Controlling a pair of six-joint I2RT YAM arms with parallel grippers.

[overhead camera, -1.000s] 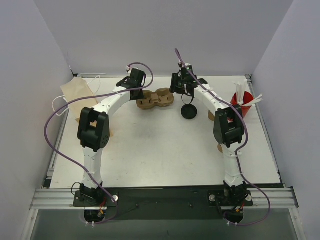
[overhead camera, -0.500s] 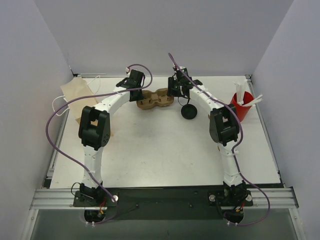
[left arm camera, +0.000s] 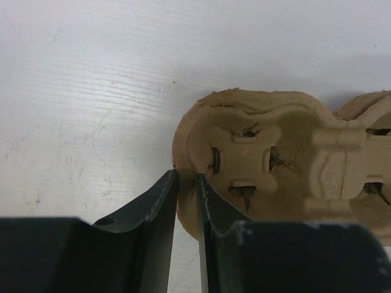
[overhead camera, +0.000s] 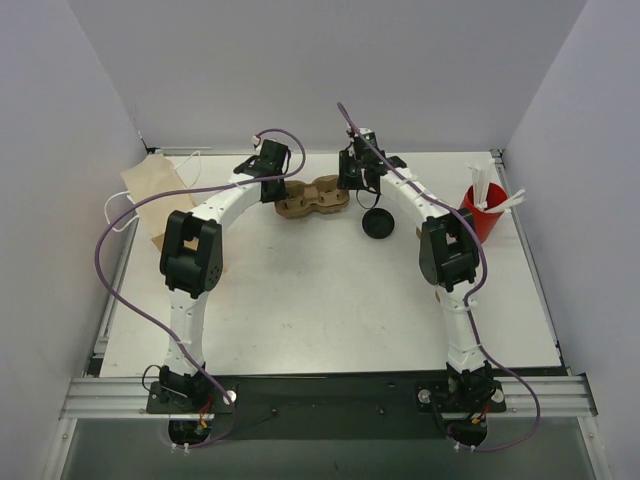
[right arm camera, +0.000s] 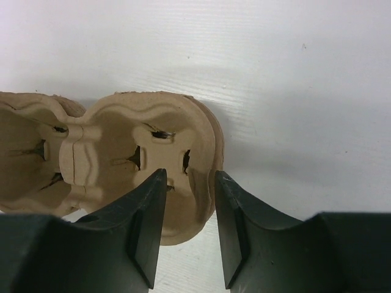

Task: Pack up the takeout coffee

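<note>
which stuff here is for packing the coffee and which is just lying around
For the job:
- carrier, with the left claw and right claw at its ends
- black lid
- paper bag, probably

Lying about:
- red cup of white sticks

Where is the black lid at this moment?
Top view: the black lid lies on the table right of centre, just nearer the bases than the right end of the cup carrier, left of the red cup.

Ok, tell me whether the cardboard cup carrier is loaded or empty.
Empty. Both wrist views show the cup carrier with bare wells, only slits in their floors, no cup seated.
</note>
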